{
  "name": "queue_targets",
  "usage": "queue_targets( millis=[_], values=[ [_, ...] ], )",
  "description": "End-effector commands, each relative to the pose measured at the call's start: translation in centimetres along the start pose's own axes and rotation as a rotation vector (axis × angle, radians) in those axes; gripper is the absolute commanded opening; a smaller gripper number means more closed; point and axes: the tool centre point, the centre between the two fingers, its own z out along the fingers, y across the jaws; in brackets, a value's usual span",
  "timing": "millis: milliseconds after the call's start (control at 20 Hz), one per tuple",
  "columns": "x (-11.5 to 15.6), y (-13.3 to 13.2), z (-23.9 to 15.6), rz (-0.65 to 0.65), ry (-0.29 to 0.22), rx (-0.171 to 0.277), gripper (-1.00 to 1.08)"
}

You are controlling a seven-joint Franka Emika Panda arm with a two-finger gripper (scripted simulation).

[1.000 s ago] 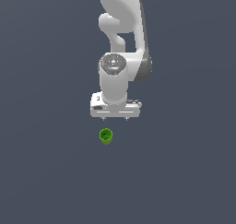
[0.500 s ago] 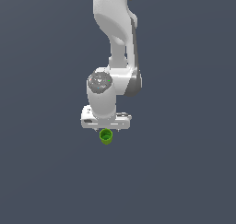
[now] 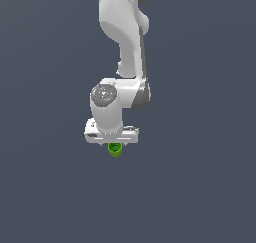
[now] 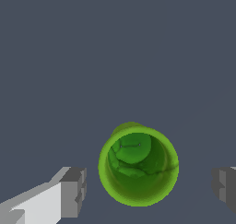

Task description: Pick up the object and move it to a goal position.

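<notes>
I had the gripper (image 4: 146,191) spread wide, fingers (image 4: 73,191) clear of the green cup (image 4: 138,164) on either side. The cup stood upright on the grey floor (image 3: 200,187), mouth up, directly between and below the fingertips, so I judged a straight descent would bracket it for closing.
</notes>
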Motion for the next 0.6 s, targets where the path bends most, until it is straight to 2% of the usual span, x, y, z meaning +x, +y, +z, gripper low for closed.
queue_targets(
  millis=[0, 550],
  values=[
    [0.0, 0.0, 0.3, 0.0, 0.0, 0.0, 1.0],
    [0.0, 0.0, 4.8, -0.001, 0.001, 0.0, 1.0]
  ],
)
